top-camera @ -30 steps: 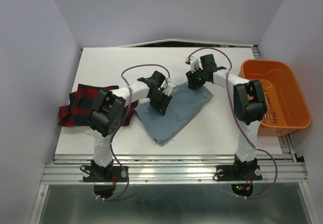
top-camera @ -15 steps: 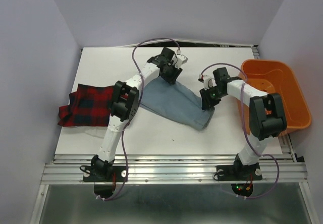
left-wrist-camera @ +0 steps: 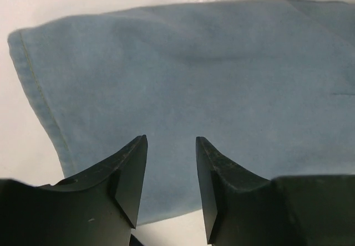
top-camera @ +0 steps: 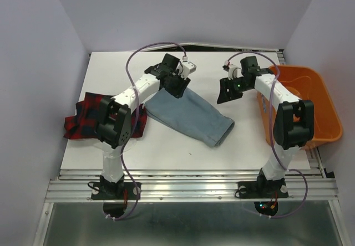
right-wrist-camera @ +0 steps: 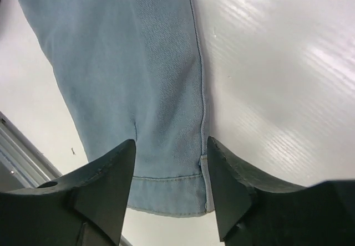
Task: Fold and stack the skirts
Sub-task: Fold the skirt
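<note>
The light blue denim skirt (top-camera: 191,116) lies folded into a long band running from the table's middle toward the front right. My left gripper (top-camera: 177,87) hovers over its far left end, open, with only denim (left-wrist-camera: 183,74) showing beneath the empty gap (left-wrist-camera: 171,146). Off the band's far right side, my right gripper (top-camera: 225,93) hangs open above the table; between its fingers (right-wrist-camera: 171,149) I look down on the hem and side seam of the denim (right-wrist-camera: 133,63). The red-and-black plaid skirt (top-camera: 89,114) lies bunched at the left edge, partly behind the left arm.
An orange plastic tub (top-camera: 319,104) stands at the right edge of the white table (top-camera: 166,146), close behind the right arm. The cables of both arms loop above the far half of the table.
The denim skirt went from a broad spread shape to a narrow folded band. The left gripper swung to its far end. The right gripper let go and drew back up from the near right corner.
</note>
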`<state>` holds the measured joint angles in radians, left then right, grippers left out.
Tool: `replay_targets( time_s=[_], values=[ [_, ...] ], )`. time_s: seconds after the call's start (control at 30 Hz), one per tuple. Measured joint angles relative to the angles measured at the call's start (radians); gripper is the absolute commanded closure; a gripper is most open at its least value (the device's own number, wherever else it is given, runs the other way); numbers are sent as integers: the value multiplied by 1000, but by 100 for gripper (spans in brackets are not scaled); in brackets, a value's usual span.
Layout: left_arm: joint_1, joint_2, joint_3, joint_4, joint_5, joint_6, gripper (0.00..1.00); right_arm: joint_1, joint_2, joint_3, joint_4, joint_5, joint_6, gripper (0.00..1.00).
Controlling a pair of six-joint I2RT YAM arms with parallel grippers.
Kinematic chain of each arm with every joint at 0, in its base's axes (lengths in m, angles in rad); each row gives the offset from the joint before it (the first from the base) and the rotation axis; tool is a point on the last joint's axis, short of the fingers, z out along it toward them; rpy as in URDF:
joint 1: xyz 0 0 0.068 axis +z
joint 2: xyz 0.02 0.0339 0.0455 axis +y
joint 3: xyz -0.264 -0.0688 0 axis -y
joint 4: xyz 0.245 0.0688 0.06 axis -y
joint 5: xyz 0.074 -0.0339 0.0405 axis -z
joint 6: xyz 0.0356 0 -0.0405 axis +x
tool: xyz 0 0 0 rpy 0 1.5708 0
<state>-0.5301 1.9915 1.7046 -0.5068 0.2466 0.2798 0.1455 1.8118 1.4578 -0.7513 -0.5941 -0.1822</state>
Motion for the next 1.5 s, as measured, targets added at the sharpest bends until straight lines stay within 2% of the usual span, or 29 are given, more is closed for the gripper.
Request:
replay_targets(
  time_s=[0.13, 0.3, 0.4, 0.53, 0.67, 0.83, 0.9, 0.97, 1.07, 1.1, 1.17, 1.23, 1.27, 1.33, 1.47, 1.5],
  values=[
    [0, -44, -119, 24, 5, -19, 50, 0, 80, -30, 0, -18, 3, 39],
    [0, 43, -163, 27, 11, -31, 52, 0, 119, -153, -16, -14, -2, 43],
    [0, 125, -105, 5, 13, -27, 54, 0, 111, -201, -15, -21, 0, 44],
    [-1, 237, 80, 10, 19, -7, 55, 0, 64, -271, -14, -35, 8, 46],
    [-11, 330, 215, 15, 18, 10, 50, 0, 37, -334, -15, -84, 50, 47],
    [-26, 349, 246, 50, 10, 19, 44, 0, 32, -392, -6, -188, 150, 41],
    [-31, 333, 229, 76, 2, 22, 42, 6, 29, -418, 7, -234, 199, 33],
    [-34, 274, 163, 113, -7, 26, 41, 16, 27, -437, 14, -270, 237, 30],
    [-44, 68, -37, 146, -21, 41, 40, 23, 18, -440, 18, -291, 256, 29],
    [-47, -8, -98, 154, -31, 48, 23, 25, 9, -440, 18, -289, 259, 29],
    [-71, -205, -245, 169, -62, 61, 22, 21, -21, -438, 16, -257, 265, 30],
    [-163, -415, -366, 196, -119, 77, 22, 11, -53, -426, 4, -212, 264, 30],
    [-210, -472, -399, 209, -146, 80, 7, 3, -63, -411, -1, -193, 263, 30],
    [-340, -568, -476, 250, -207, 82, 6, -9, -76, -372, -10, -159, 257, 30],
    [-607, -582, -586, 270, -311, 71, 6, -22, -82, -235, -6, -107, 242, 33],
    [-636, -560, -599, 270, -332, 64, 6, -22, -81, -210, -3, -106, 242, 34]
  ],
)
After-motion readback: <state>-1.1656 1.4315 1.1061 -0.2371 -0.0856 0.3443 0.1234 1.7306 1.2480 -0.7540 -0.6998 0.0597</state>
